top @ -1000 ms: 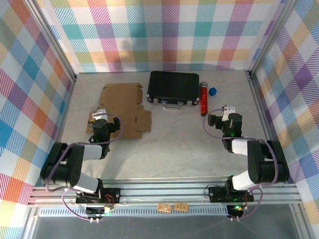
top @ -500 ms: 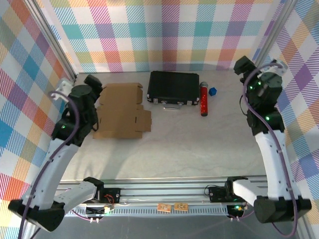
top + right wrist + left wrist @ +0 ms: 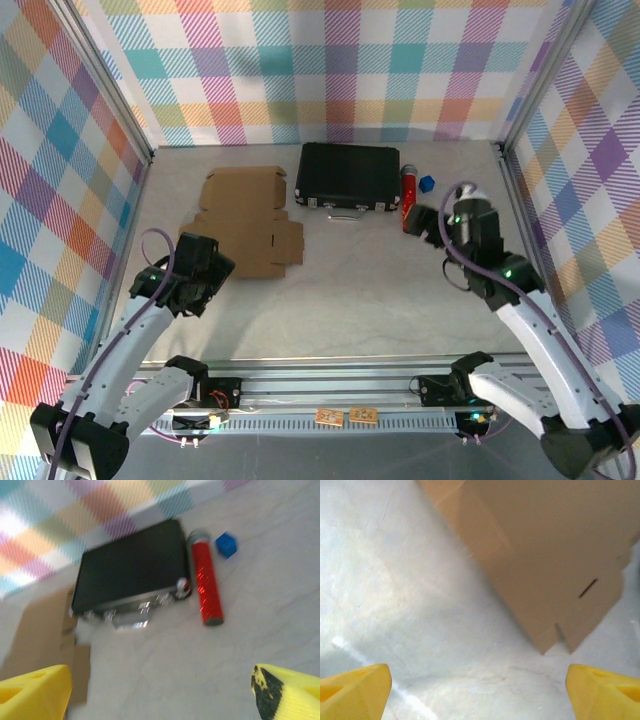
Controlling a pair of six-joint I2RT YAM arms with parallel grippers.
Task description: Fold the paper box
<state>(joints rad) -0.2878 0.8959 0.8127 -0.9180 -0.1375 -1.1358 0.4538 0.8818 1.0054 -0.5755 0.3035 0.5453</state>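
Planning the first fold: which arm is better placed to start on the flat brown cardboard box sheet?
Left. The left claw hangs open beside the flat brown cardboard box sheet; the right claw is across the table by the red cylinder.

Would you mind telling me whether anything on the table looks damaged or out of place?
Nothing stands out. The paper box lies flat and unfolded, with no visible tears; the black case, red cylinder and blue block sit near the back wall.
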